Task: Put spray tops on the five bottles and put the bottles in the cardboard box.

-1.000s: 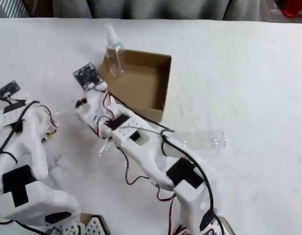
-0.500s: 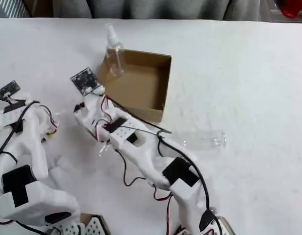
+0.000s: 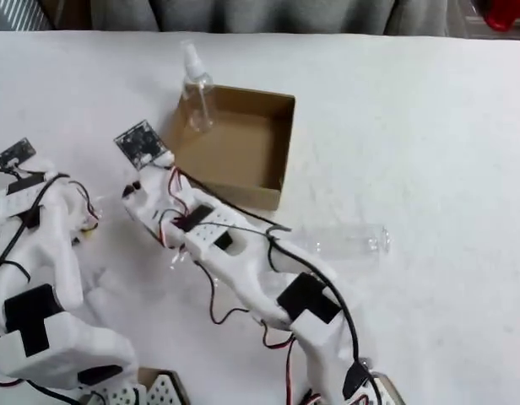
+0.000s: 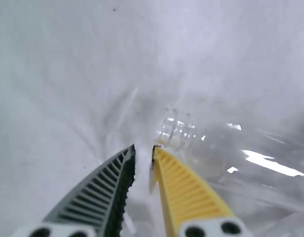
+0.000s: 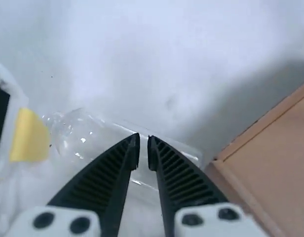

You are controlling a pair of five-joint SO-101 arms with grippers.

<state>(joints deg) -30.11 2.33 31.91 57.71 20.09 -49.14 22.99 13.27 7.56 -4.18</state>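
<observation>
A clear bottle without a top lies on the white table between my two arms, its threaded neck just past my left gripper. That gripper's grey and yellow fingers are shut beside the bottle. My right gripper hangs shut just above the same bottle, to the left of the cardboard box. A bottle with a spray top stands at the box's far left corner. Another clear bottle without a top lies on its side to the right of the right arm.
The box's corner sits close beside the right gripper. The left arm's yellow finger shows at the bottle's neck end. The right arm's cables trail over the table in front of the box. White table stretches to the right.
The right arm's wrist has shifted a little to the left and toward the front, away from the box. The left arm and the bottles have stayed in place.
</observation>
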